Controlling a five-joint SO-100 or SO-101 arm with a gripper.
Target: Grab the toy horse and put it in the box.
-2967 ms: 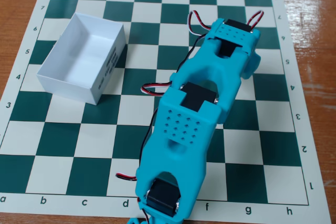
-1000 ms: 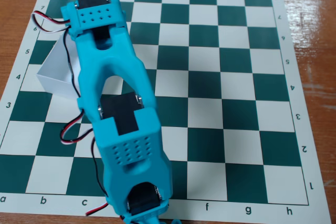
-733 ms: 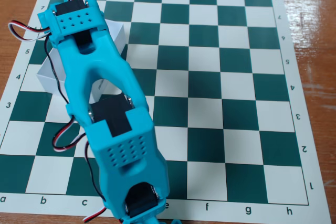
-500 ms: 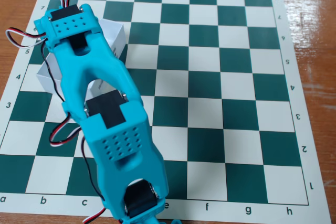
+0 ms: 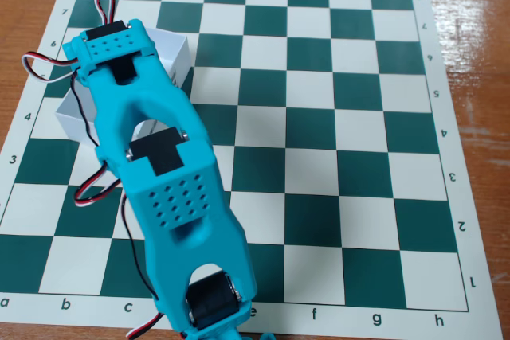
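One arm (image 5: 159, 189), turquoise, catalogued in the fixed view; it spans from the near edge of the chessboard (image 5: 335, 117) up and to the left, its far end lying over the box (image 5: 177, 52).

Change recorded: three seconds ago the arm reached toward the right half of the board and the box stood fully exposed at upper left. By one second ago it had swung across to the left, and over the last second its far end has crept slightly nearer, settling above the box interior. The board squares it left behind on the right are bare.

Meaning for the task, as a judgement: the carry leg appears to be done and the arm is placed for a release into the box, or has just made one.

Gripper: hidden under the arm's own wrist housing; whether the jaws are parted or closed, and whether anything is between them, cannot be told.

Toy horse: not visible anywhere on the board; it is either held beneath the wrist or already inside the box, both places being covered.

Pose: arm extended low and long, wrist block topmost over the box's far portion, red, white and black servo wires (image 5: 48, 61) looping off to the left.
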